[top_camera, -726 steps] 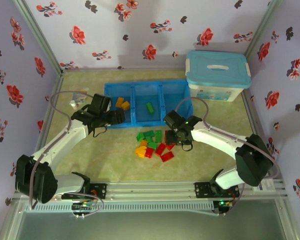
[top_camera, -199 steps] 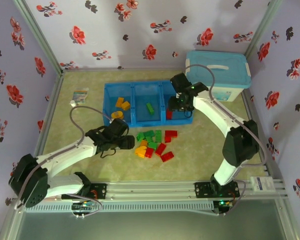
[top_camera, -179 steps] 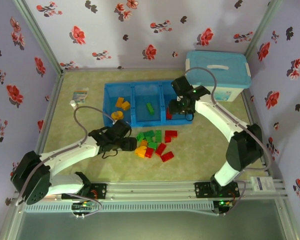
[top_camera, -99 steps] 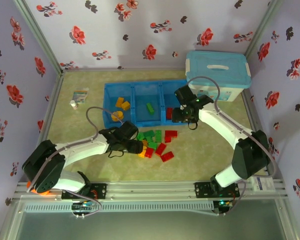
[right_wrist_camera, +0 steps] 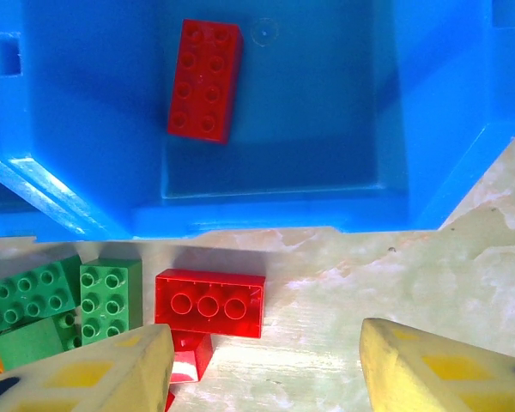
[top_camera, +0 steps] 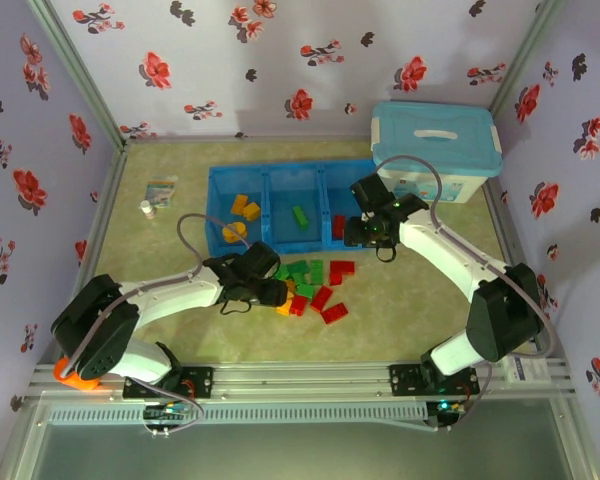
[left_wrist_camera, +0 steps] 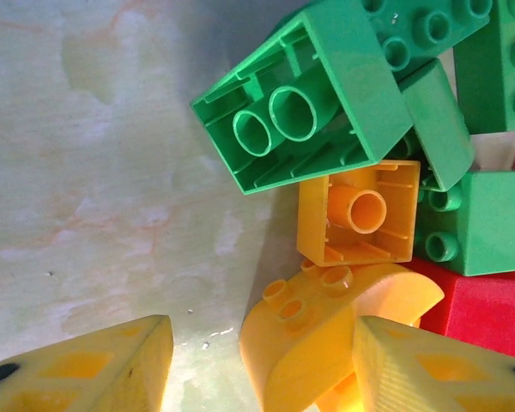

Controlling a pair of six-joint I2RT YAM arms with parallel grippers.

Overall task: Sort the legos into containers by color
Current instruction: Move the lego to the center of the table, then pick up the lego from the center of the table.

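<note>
Left claw point(left_wrist_camera: 257, 348) gapes around a curved yellow lego point(left_wrist_camera: 322, 330); right claw point(right_wrist_camera: 264, 348) gapes empty near a red lego point(right_wrist_camera: 209, 303).

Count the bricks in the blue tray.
5: three yellow-orange in the left compartment, one green middle, one red right; the right arm may hide more.

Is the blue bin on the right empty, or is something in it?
Not empty: a red brick lies flat, studs up, on the floor of the right bin.

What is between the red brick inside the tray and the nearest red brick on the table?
The front wall of the tray, seen in the right wrist view.
</note>
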